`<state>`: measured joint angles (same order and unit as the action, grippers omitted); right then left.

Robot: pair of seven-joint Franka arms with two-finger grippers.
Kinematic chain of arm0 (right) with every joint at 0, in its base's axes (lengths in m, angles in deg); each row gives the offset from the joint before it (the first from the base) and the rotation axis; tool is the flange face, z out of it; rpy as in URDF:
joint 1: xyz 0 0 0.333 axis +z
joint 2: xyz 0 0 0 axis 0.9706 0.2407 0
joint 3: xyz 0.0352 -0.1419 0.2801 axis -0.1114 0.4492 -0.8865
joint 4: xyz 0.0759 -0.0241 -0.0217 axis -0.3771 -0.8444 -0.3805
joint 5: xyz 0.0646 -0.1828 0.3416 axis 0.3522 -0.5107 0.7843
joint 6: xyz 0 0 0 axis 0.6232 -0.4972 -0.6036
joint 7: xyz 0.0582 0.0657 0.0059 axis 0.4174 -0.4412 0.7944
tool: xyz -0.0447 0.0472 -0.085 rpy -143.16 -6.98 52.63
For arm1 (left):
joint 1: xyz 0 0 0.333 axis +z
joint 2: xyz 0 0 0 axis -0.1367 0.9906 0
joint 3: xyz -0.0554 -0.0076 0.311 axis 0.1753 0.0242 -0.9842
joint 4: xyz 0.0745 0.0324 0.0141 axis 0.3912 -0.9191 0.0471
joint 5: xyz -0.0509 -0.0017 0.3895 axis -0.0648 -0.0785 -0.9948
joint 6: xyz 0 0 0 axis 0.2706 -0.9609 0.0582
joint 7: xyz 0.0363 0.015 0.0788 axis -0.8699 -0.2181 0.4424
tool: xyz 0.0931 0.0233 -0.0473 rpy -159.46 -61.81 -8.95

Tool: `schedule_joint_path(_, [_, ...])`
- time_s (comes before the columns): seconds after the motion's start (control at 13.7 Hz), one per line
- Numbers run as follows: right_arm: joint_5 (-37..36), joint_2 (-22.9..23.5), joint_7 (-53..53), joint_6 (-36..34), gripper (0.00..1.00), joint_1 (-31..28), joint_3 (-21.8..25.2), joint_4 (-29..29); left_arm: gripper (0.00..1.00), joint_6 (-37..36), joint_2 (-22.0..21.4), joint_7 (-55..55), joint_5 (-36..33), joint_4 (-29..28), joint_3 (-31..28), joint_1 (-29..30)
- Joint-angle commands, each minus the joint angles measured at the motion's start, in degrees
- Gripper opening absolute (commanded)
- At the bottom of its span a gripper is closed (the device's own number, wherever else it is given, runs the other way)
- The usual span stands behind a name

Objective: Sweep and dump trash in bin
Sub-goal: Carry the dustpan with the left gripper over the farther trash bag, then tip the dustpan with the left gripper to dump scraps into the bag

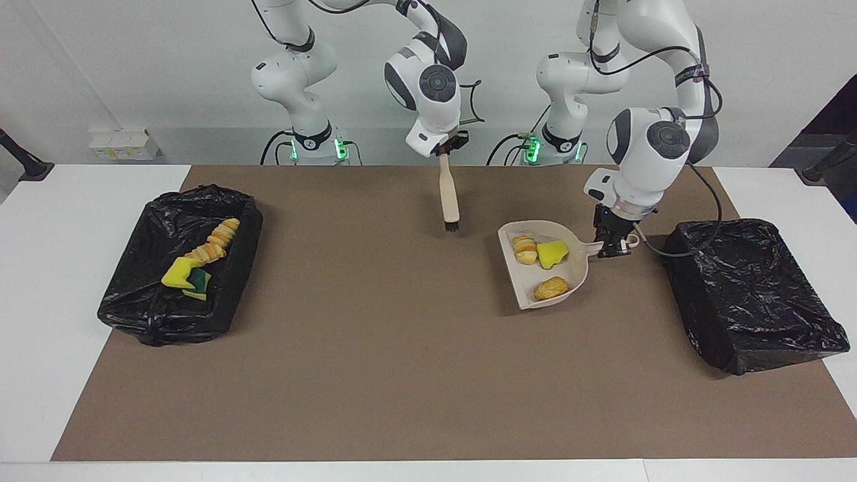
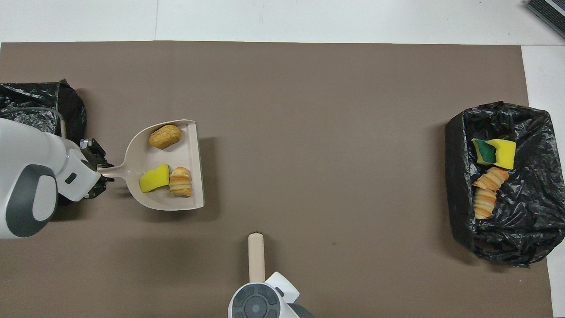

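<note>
Open brown mat [image 1: 402, 375] beside dustpan [image 1: 576, 281]

Probably a robotics lab, two white arms [image 1: 428, 73] bolted at a mat-covered table [image 1: 40, 281], bare white wall

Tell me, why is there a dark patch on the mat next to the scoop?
In the overhead view, that is the dustpan's shadow, cast on the brown mat; in the facing view the shadow lies under it, so the left gripper holds it raised.

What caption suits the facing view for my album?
Left gripper carries dustpan of trash toward bin; right gripper holds brush.
</note>
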<state>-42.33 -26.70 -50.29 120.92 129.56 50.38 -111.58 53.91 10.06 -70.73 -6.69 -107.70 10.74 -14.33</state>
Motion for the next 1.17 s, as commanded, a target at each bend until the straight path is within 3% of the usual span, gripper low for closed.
schedule_joint_path(0.0, [-0.42,-0.51,-2.08,1.20,0.00,1.35,0.00,-2.17,0.00,-0.05,-1.01,-4.27,1.54,1.15,-5.13,-0.47])
schedule_joint_path(0.37, [-0.42,-0.60,-1.64,3.93,0.00,2.85,0.00,-4.20,0.00,-6.28,0.57,-8.50,1.81,10.11,-13.84,0.40])
schedule_joint_path(0.44, [-0.50,-0.34,-1.82,3.40,0.45,2.76,0.00,-3.68,0.00,-7.51,0.75,-9.64,1.72,12.04,-15.77,0.49])
schedule_joint_path(0.51, [-1.46,0.19,-1.56,2.44,0.99,2.50,0.09,-2.45,0.00,-8.65,1.36,-11.13,1.63,14.23,-18.31,0.93])
schedule_joint_path(0.73, [-2.87,1.34,-1.56,0.85,1.00,0.05,0.53,2.21,0.00,-13.32,5.05,-16.39,1.37,22.06,-25.62,1.98])
schedule_joint_path(0.95, [-4.98,0.37,0.54,-3.87,1.00,-6.53,0.53,7.47,0.00,-13.50,10.23,-22.47,0.23,29.52,-29.23,3.21])
schedule_joint_path(1.1, [-7.87,0.37,5.36,-8.71,1.00,-11.62,0.70,12.48,0.00,-10.70,11.64,-22.75,-5.02,30.69,-29.41,4.09])
